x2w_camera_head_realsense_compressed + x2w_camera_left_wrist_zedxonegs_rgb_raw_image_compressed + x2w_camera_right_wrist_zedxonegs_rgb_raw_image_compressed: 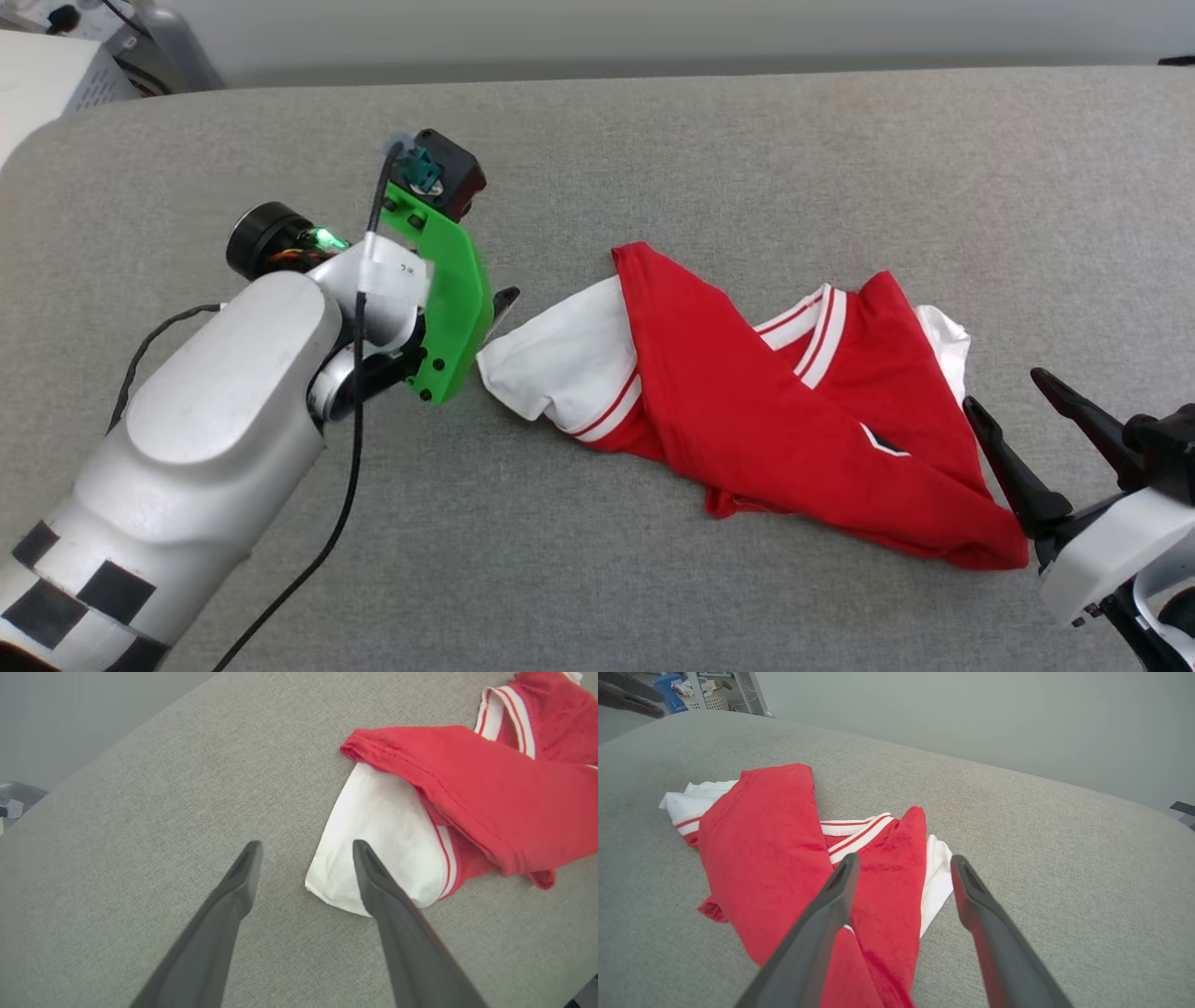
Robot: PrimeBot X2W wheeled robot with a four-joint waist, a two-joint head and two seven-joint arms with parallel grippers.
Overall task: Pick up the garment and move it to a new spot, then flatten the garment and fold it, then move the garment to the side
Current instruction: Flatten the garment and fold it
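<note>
**A:** Count it for me.

**B:** One garment (747,411) and two grippers with two dark fingers each. There is also one black cable (355,448) and one green bracket (453,299) on the left wrist. The garment shows two white sleeves and several bands of striped trim (822,331).

**A:** Where does the garment lie?

**B:** It lies on the grey table (653,140), just past centre towards 4 o'clock in the head view. It is twisted, with red cloth folded over itself. One sleeve (560,364) sticks out at its 9 o'clock and the other (943,345) at its 2 o'clock.

**A:** And the grippers?

**B:** The left gripper (307,845) is at the garment's 9 o'clock with its fingers spread. One finger is over the sleeve's edge and nothing is pinched. The right gripper (1005,389) is at the garment's 4 o'clock, just beside the red hem. It is spread too and grips nothing.

**A:** Anything hard to see?

**B:** In the head view the bracket covers all of the left fingers but one tip. The right arm is cut off at the picture's 4 o'clock corner. A small black-and-white mark (882,441) peeks from a fold, and I cannot tell what it belongs to.

**A:** Is there room to move?

**B:** There is bare table all round the garment, widest at its 12 and 6 o'clock. The table's far edge runs along 12 o'clock and rounds off at 10 o'clock.
</note>
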